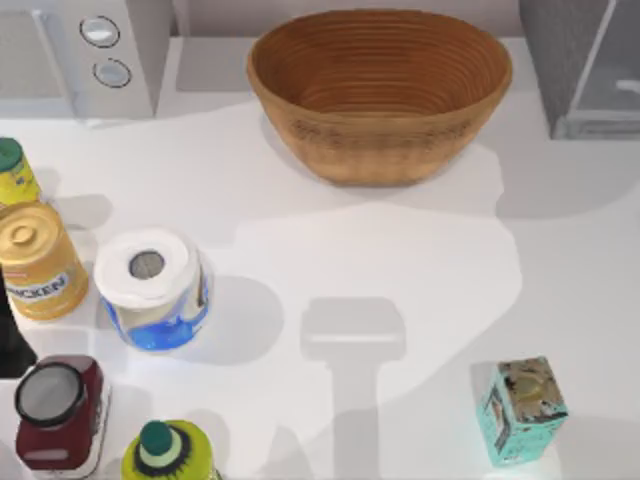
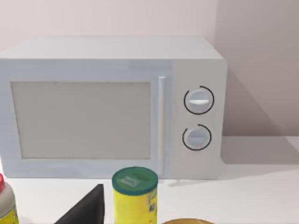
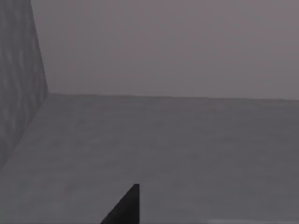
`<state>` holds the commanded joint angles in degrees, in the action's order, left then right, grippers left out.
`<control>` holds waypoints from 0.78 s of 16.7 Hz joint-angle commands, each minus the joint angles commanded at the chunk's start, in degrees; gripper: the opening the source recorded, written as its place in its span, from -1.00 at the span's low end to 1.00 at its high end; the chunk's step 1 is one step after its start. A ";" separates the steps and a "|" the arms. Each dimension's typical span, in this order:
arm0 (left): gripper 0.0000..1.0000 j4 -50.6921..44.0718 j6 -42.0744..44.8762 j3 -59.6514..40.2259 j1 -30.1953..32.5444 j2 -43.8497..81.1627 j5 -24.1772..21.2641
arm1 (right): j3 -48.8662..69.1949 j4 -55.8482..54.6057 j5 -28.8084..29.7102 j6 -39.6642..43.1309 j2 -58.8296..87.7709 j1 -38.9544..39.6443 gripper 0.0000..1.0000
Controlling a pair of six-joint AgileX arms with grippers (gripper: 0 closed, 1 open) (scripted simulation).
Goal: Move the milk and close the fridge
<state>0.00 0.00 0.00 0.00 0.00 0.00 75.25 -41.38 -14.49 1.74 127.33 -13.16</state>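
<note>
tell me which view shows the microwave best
The left wrist view: the microwave faces it whole, with door, handle and both knobs. The top view catches just its knob end at the table's far left corner. The right wrist view looks at grey walls and floor instead.

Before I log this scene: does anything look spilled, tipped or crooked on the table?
Nothing is spilled or tipped. The teal carton stands upright but is turned askew on the table. At the top right, the door of the fridge seems to stand open.
</note>
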 joint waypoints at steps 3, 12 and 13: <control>1.00 0.00 0.00 0.00 0.00 0.00 0.00 | 0.00 0.00 0.00 0.00 0.00 0.00 1.00; 1.00 0.00 0.00 0.00 0.00 0.00 0.00 | -2.54 1.39 0.92 -0.04 -3.56 0.09 1.00; 1.00 0.00 0.00 0.00 0.00 0.00 0.00 | -4.17 2.31 1.52 -0.08 -5.93 0.08 1.00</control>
<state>0.00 0.00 0.00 0.00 0.00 0.00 71.09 -39.06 -12.97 1.66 121.40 -13.08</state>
